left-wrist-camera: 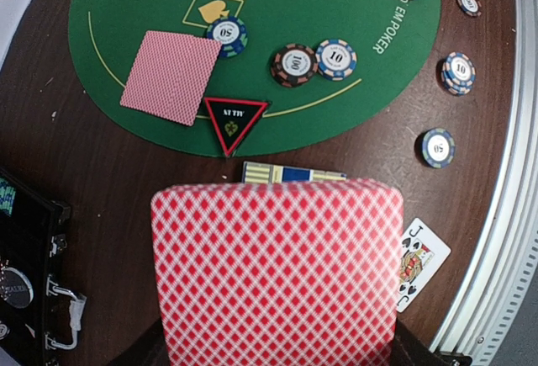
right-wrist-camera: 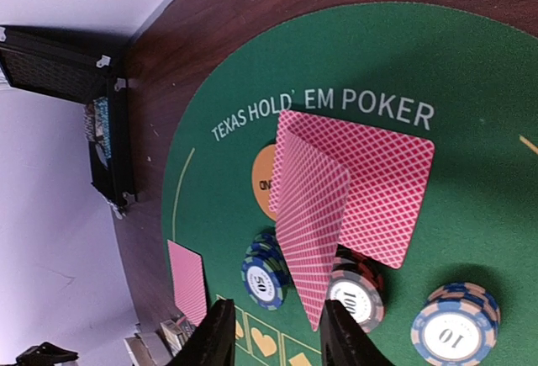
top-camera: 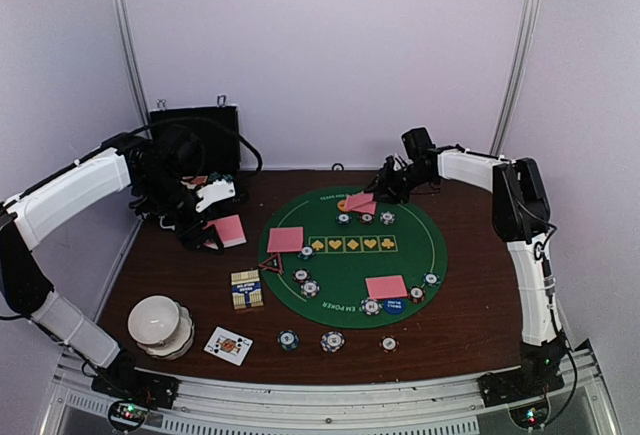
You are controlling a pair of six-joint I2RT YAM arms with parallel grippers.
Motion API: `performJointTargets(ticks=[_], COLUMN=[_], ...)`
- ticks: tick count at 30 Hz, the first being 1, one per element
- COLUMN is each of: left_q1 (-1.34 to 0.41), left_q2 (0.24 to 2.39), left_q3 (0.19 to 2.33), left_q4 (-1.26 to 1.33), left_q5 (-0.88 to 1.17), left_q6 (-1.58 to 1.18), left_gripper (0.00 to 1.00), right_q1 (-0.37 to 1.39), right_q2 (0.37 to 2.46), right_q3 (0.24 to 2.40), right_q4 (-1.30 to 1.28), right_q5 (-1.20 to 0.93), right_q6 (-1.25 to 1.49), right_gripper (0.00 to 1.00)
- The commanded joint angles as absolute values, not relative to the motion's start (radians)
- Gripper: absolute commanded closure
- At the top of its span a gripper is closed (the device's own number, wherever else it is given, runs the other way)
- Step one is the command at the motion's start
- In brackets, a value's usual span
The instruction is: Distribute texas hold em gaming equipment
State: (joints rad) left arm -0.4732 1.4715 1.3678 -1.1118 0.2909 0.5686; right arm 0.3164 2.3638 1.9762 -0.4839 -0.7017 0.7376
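My right tool has its jaws parted. A pink-backed card leans tilted just past the tips, over a flat card beside the orange button on the green mat. I judge this deal is being released. Next I should back away without snagging it. My left tool grips the deck of cards above the worktop.

Top external: high behind the near edge, looks down and forward over the table. Left wrist: close above the table's left side, faces right across the green mat — the held deck of cards fills its lower frame. Right wrist: low over the mat's far edge, frame rolled sideways. All three share the mat.
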Motion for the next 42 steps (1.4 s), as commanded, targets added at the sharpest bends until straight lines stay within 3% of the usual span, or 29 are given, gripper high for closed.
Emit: performJointTargets(ticks=[1,6,8,18,26,42], left_q1=[-0.472,-0.472,-0.472,-0.472,-0.472,-0.472], left_q2=[1.441,1.443,1.445,1.461,1.471,1.485], left_q3=[1.368,1.370,1.372,1.388,1.401,1.422], left_q4=[-1.099,-1.100,-1.099,-1.092,-1.091,-1.091], left_q5=[0.307,0.310,0.311,0.315,0.328,0.352], left_q6=[0.581,0.580,0.578,0.566,0.563,0.551], left_gripper=[1.00,1.00,1.00,1.00,1.00,1.00], right_q1=[0.311,0.327,0.348,0.589,0.791,0.916], right_q2=[2.276,2.158,2.109,1.875,1.845,2.025], right_q3=[1.999,1.930,1.896,1.604,1.429,1.611], right_q4=[-0.581,-0.601,-0.595,-0.340,0.018,0.075], right_q5=[-0.618,-0.554,-0.552,-0.654,-0.735,-0.759], right_q6=[0.670,0.625,0.611,0.755,0.994,1.063], right_gripper=[0.61,0.36,0.30,0.24,0.22,0.18])
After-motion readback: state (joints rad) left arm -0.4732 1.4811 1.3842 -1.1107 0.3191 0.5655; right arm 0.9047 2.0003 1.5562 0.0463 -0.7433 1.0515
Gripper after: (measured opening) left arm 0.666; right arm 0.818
